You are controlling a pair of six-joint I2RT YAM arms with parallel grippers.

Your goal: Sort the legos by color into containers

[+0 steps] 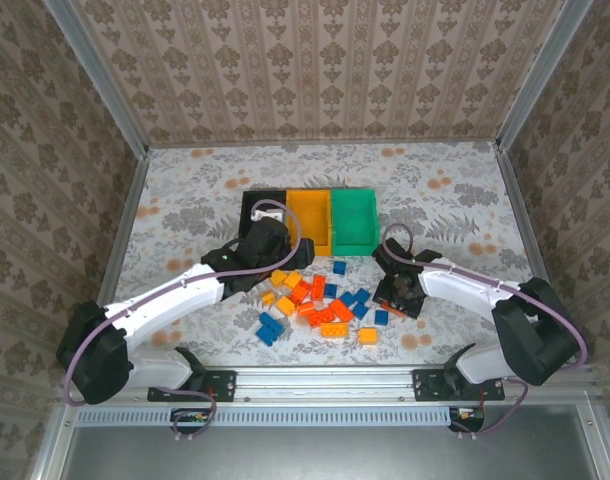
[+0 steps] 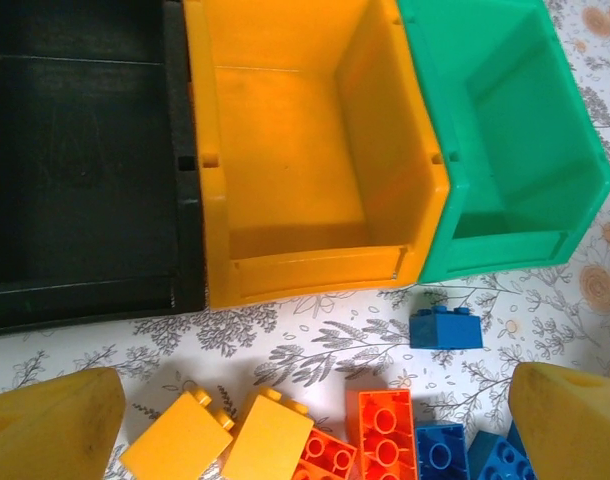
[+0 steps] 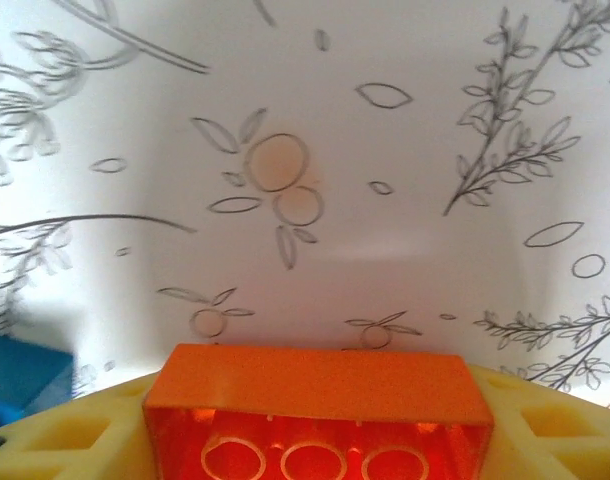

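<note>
black bin [image 2: 75, 170], yellow-orange bin [image 2: 285, 150], green bin [image 2: 515, 130]: all bare inside
legos [image 1: 320, 288]: studded, red-orange/yellow/blue, scattered near yellow-orange bin
left gripper [image 2: 312, 415]: wide apart
right gripper [image 1: 398, 293]: clamped on red-orange brick [image 3: 315, 395]

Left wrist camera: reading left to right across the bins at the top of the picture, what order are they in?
black bin → yellow-orange bin → green bin
</note>
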